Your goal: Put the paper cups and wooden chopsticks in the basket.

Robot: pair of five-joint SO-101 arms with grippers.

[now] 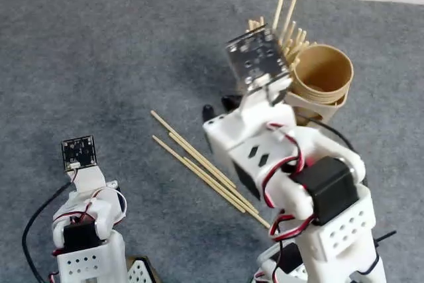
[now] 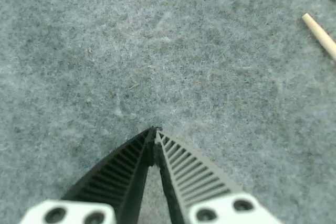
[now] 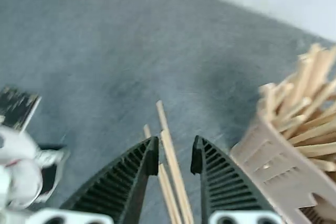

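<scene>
Hanging over loose chopsticks (image 1: 192, 148) on the desk (image 1: 99, 64), the right pincer (image 3: 175, 156) is gaping slightly, holding nothing. The left pincer (image 2: 155, 132) is sitting closed, empty. The paper cups (image 1: 328, 64) are sitting in the basket (image 3: 273, 166).

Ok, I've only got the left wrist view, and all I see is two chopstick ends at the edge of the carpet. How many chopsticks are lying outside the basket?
Observer: About four chopsticks lie loose on the carpet, roughly side by side, with one end running under the right arm.
Operator: And the paper cups, are any out on the carpet too?
Observer: None that I can see. The stacked paper cups sit in the basket, on the far side of that arm.
</scene>
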